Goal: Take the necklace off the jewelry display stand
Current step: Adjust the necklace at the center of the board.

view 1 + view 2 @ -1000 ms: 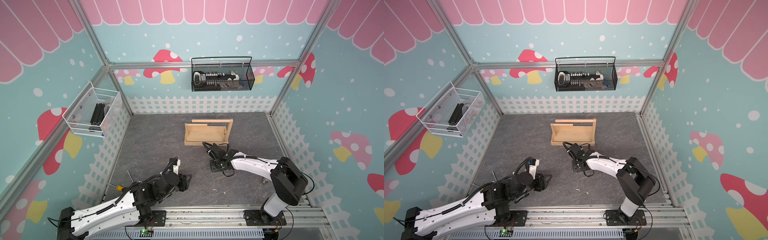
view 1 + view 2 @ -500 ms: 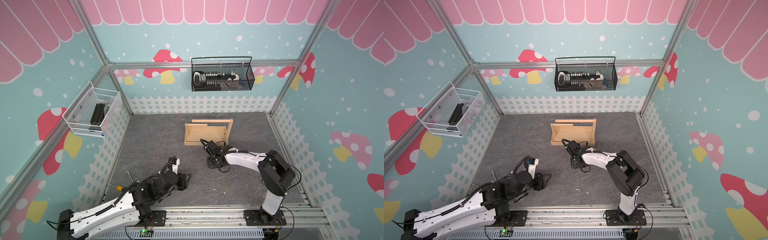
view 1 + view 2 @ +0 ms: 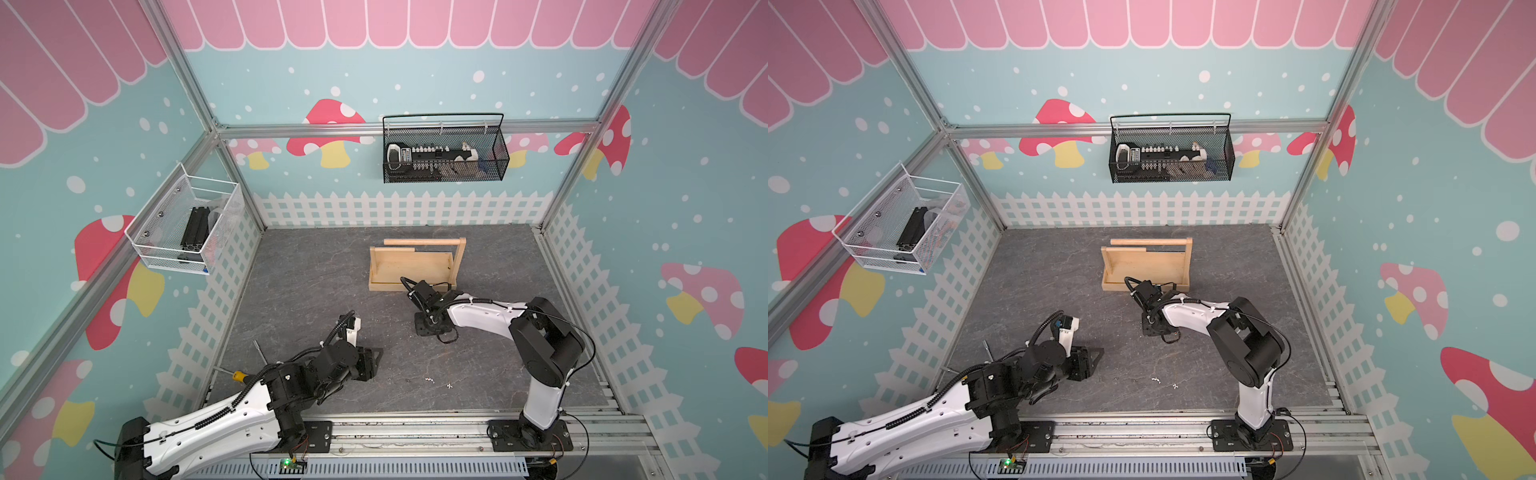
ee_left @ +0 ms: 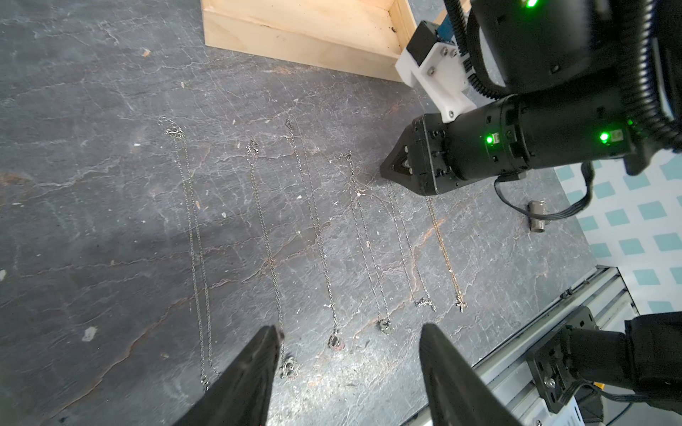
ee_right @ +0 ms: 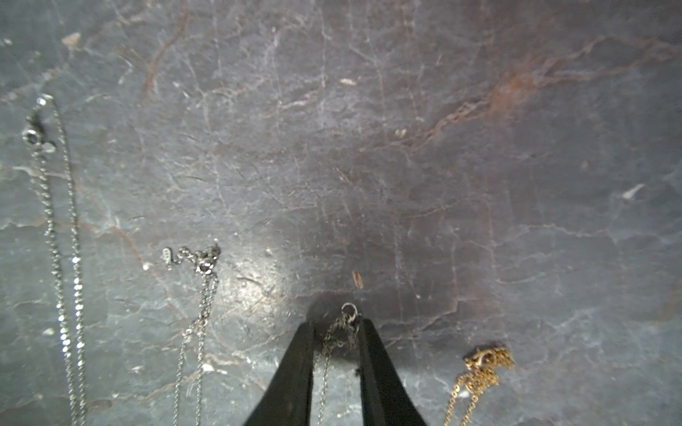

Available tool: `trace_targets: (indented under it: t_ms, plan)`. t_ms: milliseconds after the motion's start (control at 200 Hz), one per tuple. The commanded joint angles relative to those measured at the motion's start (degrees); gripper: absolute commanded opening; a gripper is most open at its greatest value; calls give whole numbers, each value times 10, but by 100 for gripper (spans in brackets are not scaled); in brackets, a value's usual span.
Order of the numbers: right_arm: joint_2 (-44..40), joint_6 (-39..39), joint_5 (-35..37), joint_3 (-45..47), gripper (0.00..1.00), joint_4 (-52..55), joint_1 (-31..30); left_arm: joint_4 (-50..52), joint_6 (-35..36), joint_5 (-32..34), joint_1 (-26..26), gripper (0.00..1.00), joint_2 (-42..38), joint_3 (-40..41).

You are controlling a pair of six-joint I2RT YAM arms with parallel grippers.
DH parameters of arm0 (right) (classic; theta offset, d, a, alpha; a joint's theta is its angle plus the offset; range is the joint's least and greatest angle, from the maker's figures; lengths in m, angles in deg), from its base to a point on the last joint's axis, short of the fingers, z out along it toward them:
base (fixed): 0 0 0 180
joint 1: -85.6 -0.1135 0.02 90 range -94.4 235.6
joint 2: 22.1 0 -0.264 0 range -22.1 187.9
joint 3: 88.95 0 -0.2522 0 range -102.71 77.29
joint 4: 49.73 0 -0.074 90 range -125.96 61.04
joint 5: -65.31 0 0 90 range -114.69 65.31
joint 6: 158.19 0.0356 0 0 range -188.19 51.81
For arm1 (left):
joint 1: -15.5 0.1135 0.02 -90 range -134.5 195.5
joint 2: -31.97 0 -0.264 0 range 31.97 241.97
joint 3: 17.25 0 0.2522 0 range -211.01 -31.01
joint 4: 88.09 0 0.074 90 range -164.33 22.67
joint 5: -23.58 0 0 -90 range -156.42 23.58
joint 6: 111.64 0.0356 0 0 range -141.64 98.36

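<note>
Necklace (image 5: 343, 333), fine silver chain, between narrowly apart black tips of right end effector (image 5: 336, 322)

The thin silver chain necklace (image 5: 343, 328) lies on the grey desk (image 5: 369, 147). Its ring-and-clasp end is bunched between the narrowly parted black tips of the right tool (image 5: 336, 324), and the rest trails straight back beneath that tool. The pale wooden jewelry display stand (image 3: 409, 266) stands upright just beyond the tool, with a round dowel bar (image 3: 424, 242) across its top.
</note>
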Motion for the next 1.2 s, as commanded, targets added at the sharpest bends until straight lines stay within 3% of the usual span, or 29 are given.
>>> trace_targets:
  t_ms: [0, 300, 956, 1066, 1191]
  plan:
    - [11, 11, -3, -3, 21, 4, 2, -6, 9, -2, 5, 62, -1, -6]
    - [14, 8, 4, -7, 14, 4, 2, -8, 8, -6, 9, 62, -4, -3]
    - [47, -3, 9, -35, 12, 7, 9, -8, 9, -10, 13, 62, -5, 1]
    - [55, -7, 7, -40, 13, 7, 12, -9, 10, -11, 15, 62, -4, 3]
    - [58, -9, 1, -46, 22, 8, 15, -8, 8, -13, 17, 62, -4, 3]
